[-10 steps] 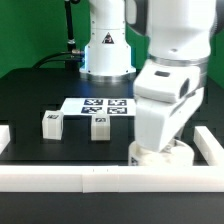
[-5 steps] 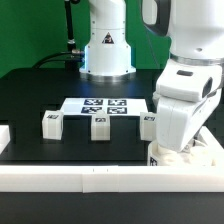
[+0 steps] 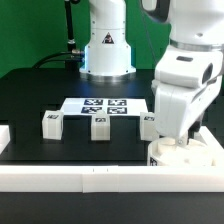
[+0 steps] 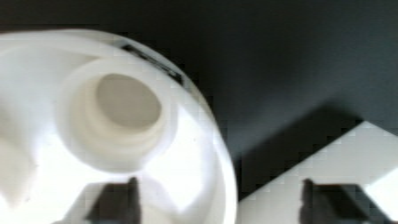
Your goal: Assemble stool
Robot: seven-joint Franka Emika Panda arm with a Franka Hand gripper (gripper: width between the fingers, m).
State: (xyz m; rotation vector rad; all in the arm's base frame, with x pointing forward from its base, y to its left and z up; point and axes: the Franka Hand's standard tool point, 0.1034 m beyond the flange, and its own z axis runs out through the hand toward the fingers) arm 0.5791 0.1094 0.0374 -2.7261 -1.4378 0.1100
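Seat disc (image 3: 183, 153) lies in the table corner at the exterior view's right, against the front border bar (image 3: 90, 176) and side border bar (image 3: 212, 146). The arm above hides part of it. The first leg (image 3: 52, 122), second leg (image 3: 99, 125) and third leg (image 3: 148, 123) stand in a row before the marker board (image 3: 105, 104). Only the wrist view shows the seat's hole (image 4: 125, 100) and the gripper (image 4: 222, 205) partly open, holding nothing.

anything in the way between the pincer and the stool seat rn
Nothing visible does. The pincer hangs right over the seat disc, jaws apart, seemingly straddling its rim. The nearest leg stands apart from the disc, toward the exterior view's left.
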